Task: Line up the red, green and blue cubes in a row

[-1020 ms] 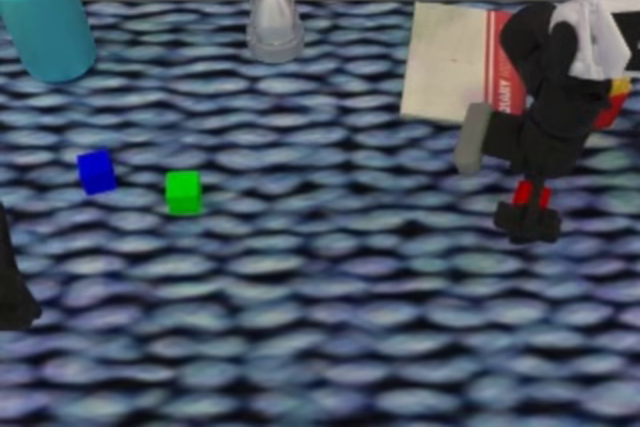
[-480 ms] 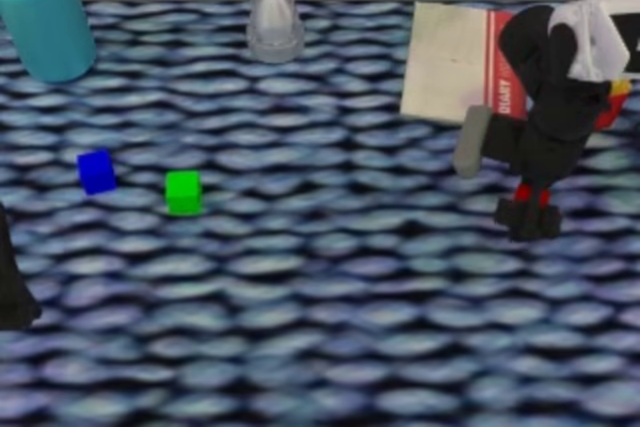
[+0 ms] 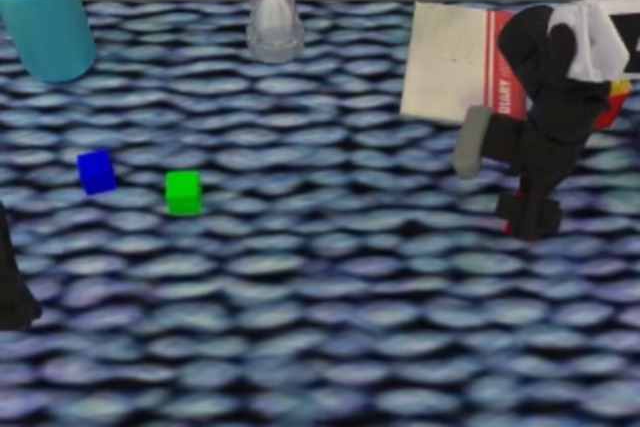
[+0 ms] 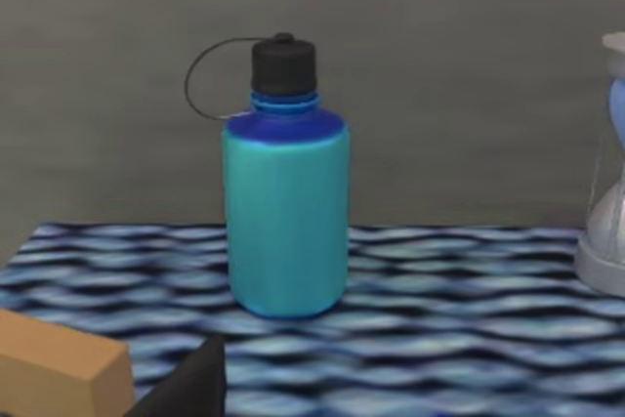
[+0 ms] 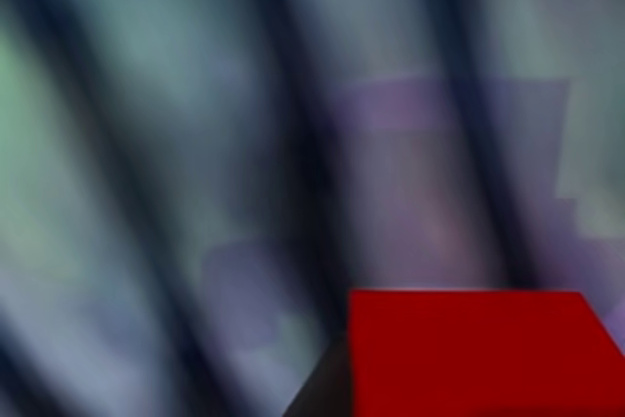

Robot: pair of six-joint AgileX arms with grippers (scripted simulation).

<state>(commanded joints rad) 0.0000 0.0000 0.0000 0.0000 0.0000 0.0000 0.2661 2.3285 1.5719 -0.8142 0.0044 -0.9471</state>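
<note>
The blue cube point(image 3: 96, 171) and the green cube point(image 3: 183, 192) sit side by side on the left half of the patterned cloth, a small gap between them. The red cube point(image 5: 479, 354) lies at the right, almost wholly hidden in the top view beneath my right gripper point(image 3: 528, 222). That gripper reaches straight down over it, low on the cloth and open, and one dark finger point(image 5: 322, 393) stands right beside the cube's side. My left gripper point(image 3: 10, 297) is parked at the left edge, open, far from all three cubes.
A teal bottle point(image 3: 45, 17) stands at the back left, an hourglass point(image 3: 273, 12) at the back middle. A white notebook with a red spine point(image 3: 450, 62) lies at the back right, behind the right arm. A tan block point(image 4: 59, 368) shows by the left gripper.
My right gripper has sunk lower over the red cube, which showed between the fingers earlier and is now nearly covered. The blue and green cubes and the left arm stayed still.
</note>
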